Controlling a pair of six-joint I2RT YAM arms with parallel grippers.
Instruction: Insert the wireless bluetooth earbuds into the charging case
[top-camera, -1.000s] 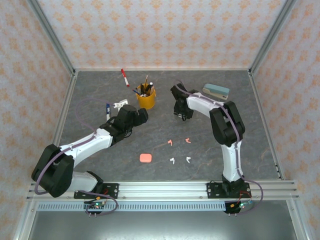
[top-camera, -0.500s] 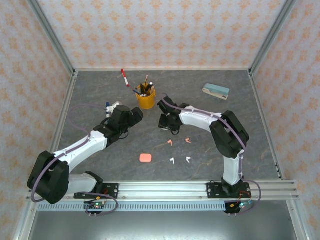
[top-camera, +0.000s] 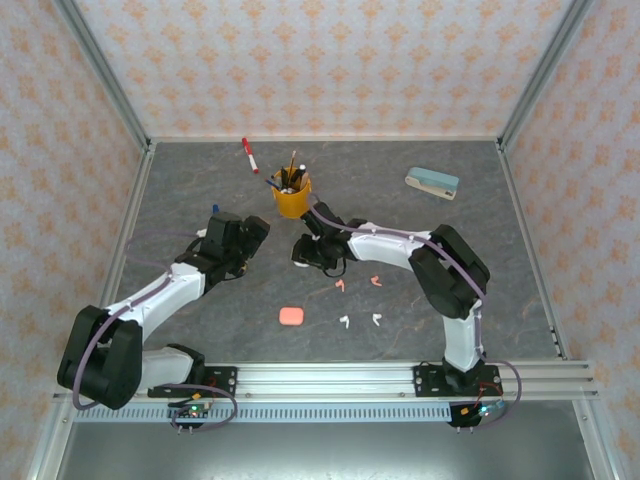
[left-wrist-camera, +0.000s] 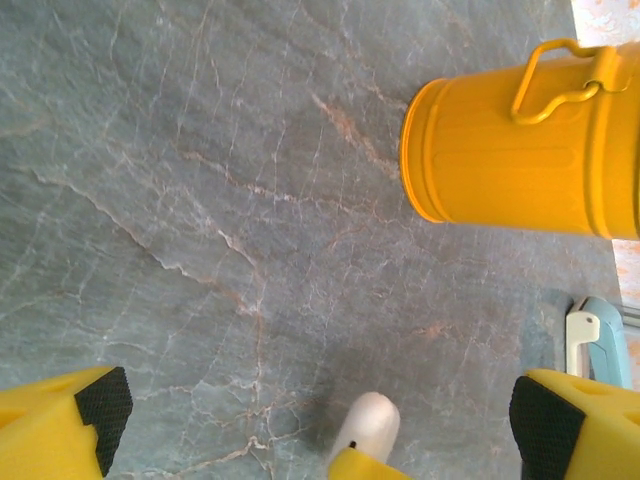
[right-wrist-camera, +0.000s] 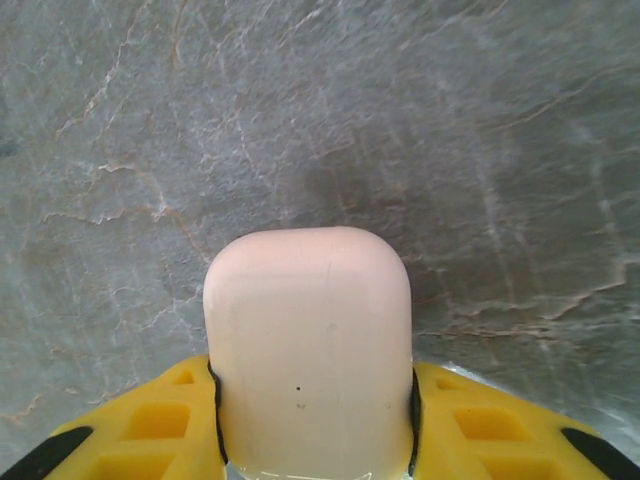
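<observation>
Two grippers: right gripper (top-camera: 302, 250), frame centre, pinched a pale charging case (right-wrist-camera: 308, 340); left gripper (top-camera: 220, 222), centre-left, spread wide. Pink earbuds (top-camera: 341, 285) and white earbuds (top-camera: 344, 321) lay on desk (top-camera: 485, 253) lower centre, apart from both; pink case (top-camera: 291, 316) just left of them.

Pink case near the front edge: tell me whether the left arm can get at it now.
Probably yes. The pink case lies alone on open table, right of the left arm; the left gripper is open and empty. The right gripper, shut on a pale case, hangs farther back, clear of it.
</observation>
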